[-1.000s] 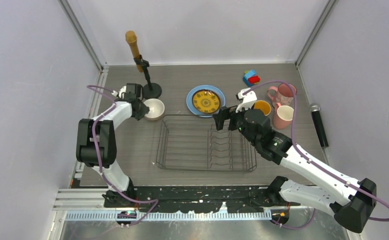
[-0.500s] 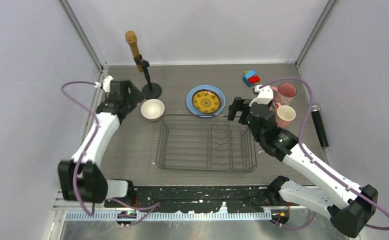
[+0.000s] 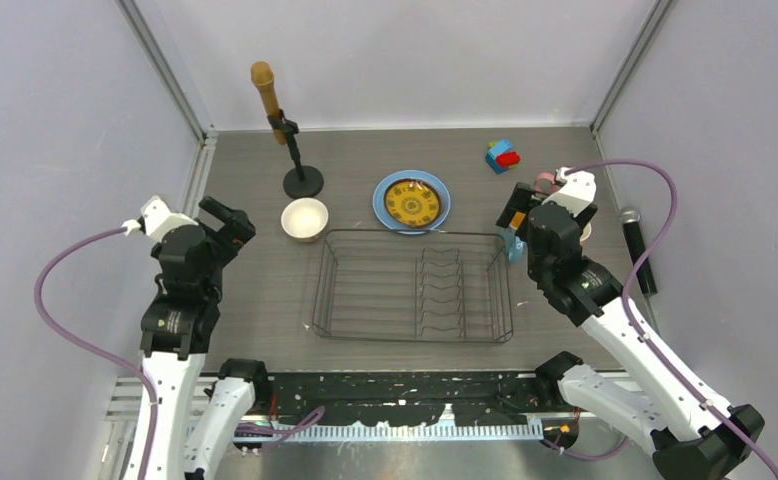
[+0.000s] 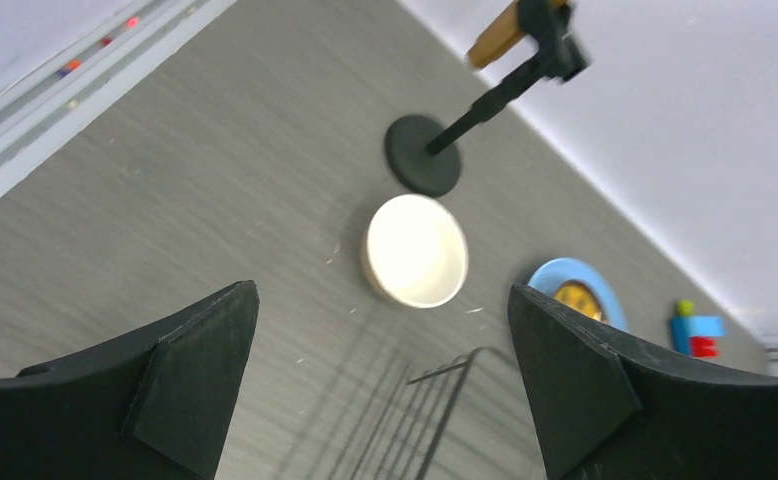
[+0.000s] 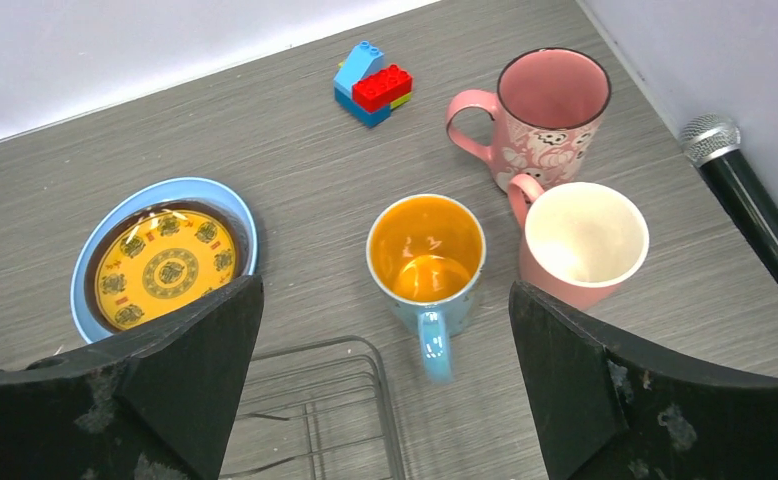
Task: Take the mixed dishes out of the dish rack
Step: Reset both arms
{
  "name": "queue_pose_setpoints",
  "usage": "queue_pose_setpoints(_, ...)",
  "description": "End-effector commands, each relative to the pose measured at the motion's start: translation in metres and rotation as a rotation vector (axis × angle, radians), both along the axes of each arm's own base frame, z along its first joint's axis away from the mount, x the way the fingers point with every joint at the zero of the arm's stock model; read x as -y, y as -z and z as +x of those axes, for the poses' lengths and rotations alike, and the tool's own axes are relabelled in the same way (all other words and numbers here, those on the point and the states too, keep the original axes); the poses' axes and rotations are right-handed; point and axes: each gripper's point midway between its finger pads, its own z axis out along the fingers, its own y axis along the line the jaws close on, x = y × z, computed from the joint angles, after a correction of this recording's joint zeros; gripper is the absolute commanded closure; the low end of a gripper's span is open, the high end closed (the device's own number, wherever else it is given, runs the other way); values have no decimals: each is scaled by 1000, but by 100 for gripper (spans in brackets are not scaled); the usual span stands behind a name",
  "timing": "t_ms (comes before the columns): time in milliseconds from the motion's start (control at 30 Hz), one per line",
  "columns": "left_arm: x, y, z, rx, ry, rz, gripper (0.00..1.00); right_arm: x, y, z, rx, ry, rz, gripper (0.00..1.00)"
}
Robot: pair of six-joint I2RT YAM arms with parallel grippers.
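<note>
From above, the dish rack (image 3: 412, 286) lies long axis left to right between the arms and holds no dish. The right end effector (image 3: 513, 222) sits just off its far right corner and the left end effector (image 3: 229, 220) well apart to its left, both spread and holding nothing. The left wrist view has the beige bowl (image 4: 416, 250) upright on the tabletop (image 4: 215, 180) ahead of the parted fingers. The right wrist view shows the blue mug (image 5: 427, 255) straight ahead, handle pointing back at the end effector, with the pink mugs (image 5: 583, 240) right and the yellow plate (image 5: 169, 266) left, so I judge unloading done.
</note>
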Motion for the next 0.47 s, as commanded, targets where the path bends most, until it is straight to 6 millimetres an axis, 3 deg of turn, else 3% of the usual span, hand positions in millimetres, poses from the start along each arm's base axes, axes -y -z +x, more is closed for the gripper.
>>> queue_pose_setpoints(0, -7, 32, -3, -133, -18, 55, 0, 17, -8, -6, 25, 70, -26, 0)
queue_pose_setpoints(433, -14, 47, -1, -188, -48, 93, 0, 19, -12, -6, 88, 89, -1, 0)
